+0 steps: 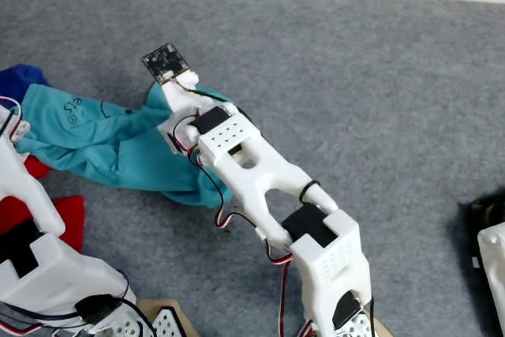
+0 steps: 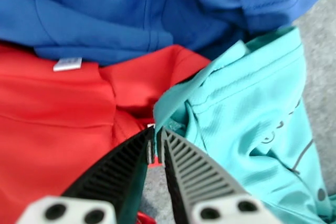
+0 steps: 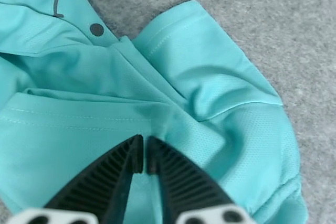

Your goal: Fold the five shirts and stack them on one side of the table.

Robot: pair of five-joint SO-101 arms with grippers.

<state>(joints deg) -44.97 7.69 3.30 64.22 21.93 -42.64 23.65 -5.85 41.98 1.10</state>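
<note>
A teal shirt (image 1: 102, 136) lies crumpled at the left of the grey table. My right gripper (image 3: 144, 148) is shut on a raised fold of the teal shirt (image 3: 210, 77) near its right end, under the right arm (image 1: 237, 144). My left gripper (image 2: 156, 136) is shut on a corner of the teal shirt (image 2: 252, 114) at its left end. Just behind that corner lie a red shirt (image 2: 52, 119) and a blue shirt (image 2: 131, 9). The blue shirt (image 1: 17, 80) and red shirt (image 1: 67, 215) sit at the table's far left, partly hidden by the left arm (image 1: 31, 195).
The grey felt surface (image 1: 379, 76) stretches bare across the middle and right. A dark object (image 1: 481, 211) and a white part (image 1: 493, 266) sit at the right edge. The arm bases stand along the near edge.
</note>
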